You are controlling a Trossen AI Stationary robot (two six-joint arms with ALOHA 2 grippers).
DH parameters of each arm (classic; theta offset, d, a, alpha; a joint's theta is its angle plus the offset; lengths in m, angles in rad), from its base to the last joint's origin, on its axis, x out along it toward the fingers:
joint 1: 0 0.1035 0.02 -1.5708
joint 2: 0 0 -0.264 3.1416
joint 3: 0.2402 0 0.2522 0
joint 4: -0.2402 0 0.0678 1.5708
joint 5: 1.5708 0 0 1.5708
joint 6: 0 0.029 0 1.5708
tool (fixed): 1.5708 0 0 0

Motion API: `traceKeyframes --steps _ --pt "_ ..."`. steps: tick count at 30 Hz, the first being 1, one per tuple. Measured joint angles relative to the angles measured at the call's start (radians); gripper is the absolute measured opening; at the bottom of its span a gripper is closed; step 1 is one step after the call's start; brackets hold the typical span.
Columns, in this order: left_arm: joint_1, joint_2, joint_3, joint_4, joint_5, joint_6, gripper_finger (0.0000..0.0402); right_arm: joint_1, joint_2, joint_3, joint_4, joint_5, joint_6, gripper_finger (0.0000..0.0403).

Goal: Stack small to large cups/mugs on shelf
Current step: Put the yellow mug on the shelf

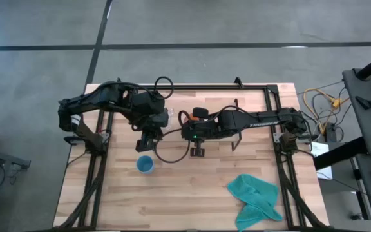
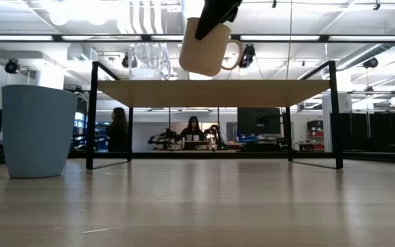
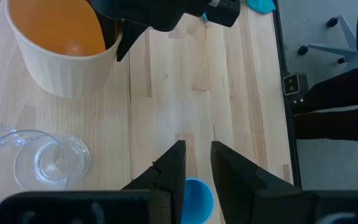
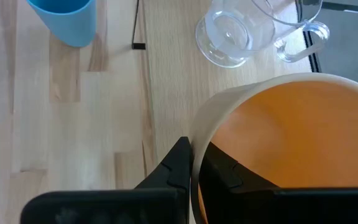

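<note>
Nothing was stacked yet: right gripper (image 4: 194,163) clamped the orange mug's (image 4: 291,143) rim above the shelf (image 2: 211,92), left gripper (image 3: 196,163) hung open over the blue cup (image 1: 145,164).

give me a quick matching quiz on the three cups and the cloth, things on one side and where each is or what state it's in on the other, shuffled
Things:
1. orange mug
2. blue cup
3. glass cup
4. teal cloth

Places or states:
A. crumpled on the table near the right front corner
B. held by its rim in the right claw, lifted above the shelf
C. standing on the table, off the shelf, below the left claw
D. standing on the shelf, clear and empty

Pairs: 1-B, 2-C, 3-D, 4-A
</note>
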Motion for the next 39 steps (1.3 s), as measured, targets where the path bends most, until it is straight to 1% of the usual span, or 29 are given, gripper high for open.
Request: traceKeyframes --steps 16,17,22,34,39 --pt "0.0 0.0 0.0 0.0 0.0 0.0 0.0062 -0.045 0.0 -0.002 0.013 -0.001 -0.001 0.0013" --pt "0.0 0.0 0.0 0.0 0.0 0.0 0.0062 -0.05 0.0 -0.002 0.013 -0.004 0.0 0.0013" --pt "0.0 0.0 0.0 0.0 0.0 0.0 0.0062 -0.078 0.0 -0.002 0.013 -0.081 0.026 0.0013" --pt "-0.001 0.0 0.0 0.0 0.0 0.002 0.0062 -0.089 0.0 -0.003 0.012 -0.081 -0.006 0.0014" --pt "-0.001 0.0 0.0 0.0 0.0 0.025 0.0062 -0.098 0.0 -0.003 0.012 -0.079 -0.008 0.0039"
